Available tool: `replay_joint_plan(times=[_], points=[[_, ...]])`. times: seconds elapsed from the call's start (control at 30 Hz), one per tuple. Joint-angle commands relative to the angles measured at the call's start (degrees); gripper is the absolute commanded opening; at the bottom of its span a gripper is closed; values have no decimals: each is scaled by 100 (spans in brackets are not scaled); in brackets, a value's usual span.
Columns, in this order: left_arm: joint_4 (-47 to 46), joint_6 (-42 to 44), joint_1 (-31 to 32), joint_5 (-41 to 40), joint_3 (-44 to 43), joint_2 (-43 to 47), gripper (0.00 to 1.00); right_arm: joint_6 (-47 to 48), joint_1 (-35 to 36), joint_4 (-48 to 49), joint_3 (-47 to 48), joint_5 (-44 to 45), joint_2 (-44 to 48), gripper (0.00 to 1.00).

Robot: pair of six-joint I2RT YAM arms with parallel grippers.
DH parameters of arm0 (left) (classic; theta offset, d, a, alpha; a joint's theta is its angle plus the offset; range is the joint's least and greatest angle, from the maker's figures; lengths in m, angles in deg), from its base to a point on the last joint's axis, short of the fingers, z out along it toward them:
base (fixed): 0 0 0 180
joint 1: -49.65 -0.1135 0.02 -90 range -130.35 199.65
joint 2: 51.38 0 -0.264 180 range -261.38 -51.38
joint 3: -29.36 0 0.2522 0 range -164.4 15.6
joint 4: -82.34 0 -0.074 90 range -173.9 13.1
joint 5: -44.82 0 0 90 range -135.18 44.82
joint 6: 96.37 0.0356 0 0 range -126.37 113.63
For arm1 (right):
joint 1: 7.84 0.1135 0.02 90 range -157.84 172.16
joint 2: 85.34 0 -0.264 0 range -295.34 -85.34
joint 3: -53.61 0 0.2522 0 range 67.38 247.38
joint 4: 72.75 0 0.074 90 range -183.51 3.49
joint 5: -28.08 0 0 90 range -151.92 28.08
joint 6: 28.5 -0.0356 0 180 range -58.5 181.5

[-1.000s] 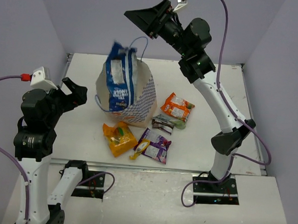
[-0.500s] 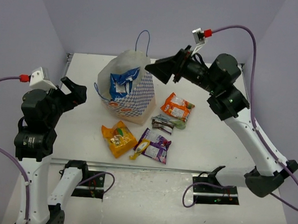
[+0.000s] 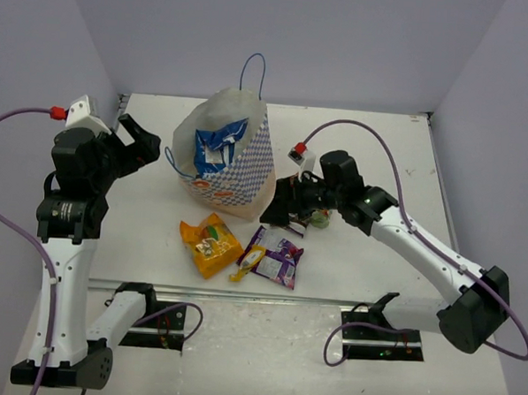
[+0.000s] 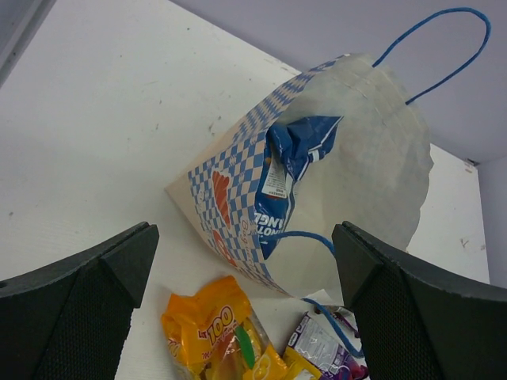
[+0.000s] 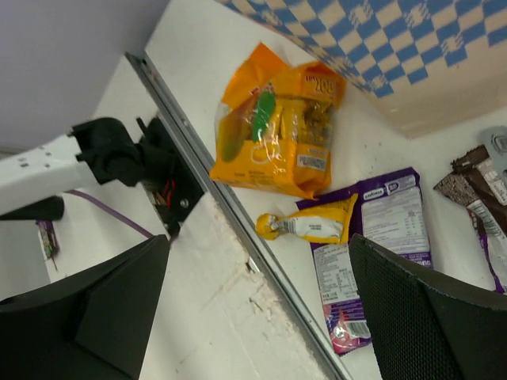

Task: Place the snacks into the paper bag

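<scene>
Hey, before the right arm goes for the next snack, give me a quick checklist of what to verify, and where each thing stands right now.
1. Right claw open and empty: ok, jaws wide apart with nothing between them.
2. Left claw clear of the paper bag: ok, it is open and apart from the bag.
3. Paper bag mouth open: ok.
4. Blue-and-white bag inside the paper bag: ok.
5. All snacks bagged: not ok. The yellow-orange bag, purple packet and dark brown bar lie on the table.
6. Orange packet reachable: cannot tell, the right arm hides it.
</scene>
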Motion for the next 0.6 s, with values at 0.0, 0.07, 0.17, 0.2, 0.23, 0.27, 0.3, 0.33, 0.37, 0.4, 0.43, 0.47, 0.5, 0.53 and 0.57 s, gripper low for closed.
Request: replay_joint_plan(times=[0.0,0.07,0.17,0.2,0.23,0.27,0.3,0.33,0.37,0.4,0.43,0.47,0.5,0.53,0.57], points=[[-341,-92,20,168,-438,-102,100,390,231,264,-128,-56,-78,99],[-315,-84,20,142,-473,-111,100,338,311,413,-321,59,-148,99],[-280,-40,20,63,-499,-58,100,66,442,922,-699,191,-263,99],[-262,-31,20,11,-560,-32,100,-14,521,1185,-848,217,-324,99],[-218,4,20,2,-596,-40,100,-93,574,1292,-910,252,-359,99],[-201,13,20,-25,-631,-41,100,-215,635,1493,-963,375,-394,99],[-174,31,20,-34,-666,-49,100,-252,758,1617,-1016,428,-482,99],[-113,48,12,-34,-736,-58,100,-287,837,1722,-1129,498,-517,99],[-86,57,20,-34,-763,-67,100,-348,899,1941,-1174,577,-570,99],[-69,75,12,-34,-789,-76,100,-383,995,2082,-1218,700,-631,99],[-25,92,20,-34,-798,-67,100,-401,1031,2258,-1314,727,-789,99],[-7,101,20,-34,-807,-58,100,-453,1066,2590,-1350,753,-895,99],[19,101,20,-182,-816,-41,100,-471,1119,2776,-1394,797,-1017,99],[80,119,20,-192,-825,-32,100,-498,1146,2935,-1394,806,-1280,99],[107,136,20,-201,-851,-23,100,-524,1181,3232,-1377,806,-1422,99]])
